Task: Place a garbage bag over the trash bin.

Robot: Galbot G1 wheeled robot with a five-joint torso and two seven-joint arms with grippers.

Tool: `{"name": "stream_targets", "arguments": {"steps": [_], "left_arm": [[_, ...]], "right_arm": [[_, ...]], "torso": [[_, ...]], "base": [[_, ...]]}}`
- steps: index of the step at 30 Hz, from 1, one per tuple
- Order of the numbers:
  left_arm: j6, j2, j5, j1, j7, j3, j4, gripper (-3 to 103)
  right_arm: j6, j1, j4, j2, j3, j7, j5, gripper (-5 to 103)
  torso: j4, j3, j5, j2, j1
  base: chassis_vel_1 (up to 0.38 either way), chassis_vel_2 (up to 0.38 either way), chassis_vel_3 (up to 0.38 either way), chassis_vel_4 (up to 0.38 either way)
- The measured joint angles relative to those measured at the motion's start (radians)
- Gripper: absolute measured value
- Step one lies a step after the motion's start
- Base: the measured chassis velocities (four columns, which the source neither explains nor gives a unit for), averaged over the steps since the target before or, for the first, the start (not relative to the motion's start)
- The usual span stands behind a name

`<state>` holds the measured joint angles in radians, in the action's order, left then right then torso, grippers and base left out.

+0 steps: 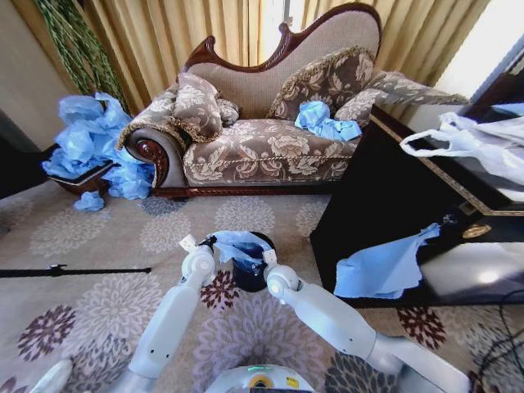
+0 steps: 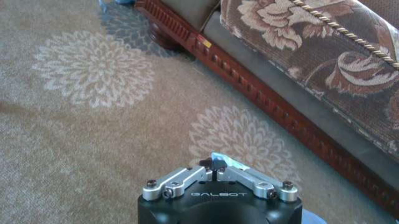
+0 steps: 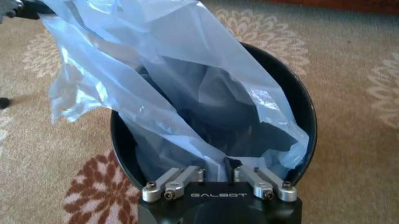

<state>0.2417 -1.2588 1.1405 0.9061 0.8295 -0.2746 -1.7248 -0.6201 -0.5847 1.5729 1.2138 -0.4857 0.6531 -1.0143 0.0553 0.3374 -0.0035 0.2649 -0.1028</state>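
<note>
The small black trash bin (image 1: 252,277) stands on the patterned carpet just in front of me, and both arms reach down to it. The light blue garbage bag (image 1: 237,244) is spread across its mouth. My left gripper (image 1: 205,243) is shut at the bin's left side, pinching a sliver of blue film (image 2: 223,161) between its fingertips. My right gripper (image 1: 267,256) sits at the bin's rim (image 3: 309,121), closing on the bag's other edge. The garbage bag (image 3: 187,70) stretches from it up and across the opening, with part of the film sagging inside the bin.
A floral chaise sofa (image 1: 262,139) stands behind the bin, with blue bags (image 1: 326,123) on its seat. More blue bags (image 1: 94,139) are piled at its left. To the right, a dark glossy cabinet (image 1: 385,196) carries a white plastic bag (image 1: 475,143) and another blue bag (image 1: 385,266). A black rod (image 1: 74,270) lies on the carpet.
</note>
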Motion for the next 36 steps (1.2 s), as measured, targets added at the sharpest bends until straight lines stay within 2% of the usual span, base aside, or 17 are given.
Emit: {"name": "stream_targets", "arguments": {"steps": [1,5,15,22,24,29,32,36], "left_arm": [[0.000,0.000,0.000,0.000,0.000,0.000,0.000,0],[-0.002,-0.001,-0.001,0.000,-0.001,-0.002,0.002,0],[-0.003,-0.004,-0.003,0.000,-0.003,-0.004,0.005,0],[-0.004,-0.010,-0.008,0.009,0.002,-0.005,-0.008,0],[-0.004,-0.012,-0.010,0.018,0.011,-0.004,-0.025,0],[-0.004,-0.014,-0.023,0.036,0.023,-0.005,-0.050,0],[-0.003,-0.015,-0.045,0.071,0.050,-0.011,-0.096,0],[0.000,-0.014,-0.046,0.115,0.090,-0.020,-0.144,0]], "right_arm": [[0.002,0.000,0.001,0.001,-0.002,0.002,-0.002,9],[0.012,0.004,-0.001,0.007,-0.006,0.004,-0.005,1],[0.019,0.026,0.028,0.006,-0.011,0.038,-0.033,0],[0.019,0.031,0.133,-0.033,-0.023,0.082,-0.114,0],[0.018,0.025,0.176,-0.041,-0.023,0.100,-0.165,0],[0.014,0.017,0.227,-0.056,-0.026,0.103,-0.228,0],[0.010,0.008,0.292,-0.076,-0.038,0.104,-0.305,0],[-0.003,-0.001,0.339,-0.098,-0.053,0.101,-0.327,0]], "torso": [[0.0001,0.000,0.0000,0.000,0.000],[0.0000,0.000,0.0000,0.000,0.000],[-0.0001,0.000,0.0000,0.000,0.000],[0.0001,0.000,-0.0001,0.000,0.000],[0.0000,0.000,0.0000,0.000,0.000],[0.0000,0.000,0.0000,0.000,0.000],[0.0000,0.000,0.0000,0.000,0.000],[0.0000,0.000,0.0000,0.000,0.000]], "base": [[0.000,0.000,0.000,0.000],[0.000,0.000,0.000,0.000],[0.000,0.000,0.000,0.000],[0.000,0.000,0.000,0.000],[0.000,0.000,0.000,0.000],[0.000,0.000,0.000,0.000],[0.000,0.000,0.000,0.000],[0.000,0.000,0.000,0.000]]}}
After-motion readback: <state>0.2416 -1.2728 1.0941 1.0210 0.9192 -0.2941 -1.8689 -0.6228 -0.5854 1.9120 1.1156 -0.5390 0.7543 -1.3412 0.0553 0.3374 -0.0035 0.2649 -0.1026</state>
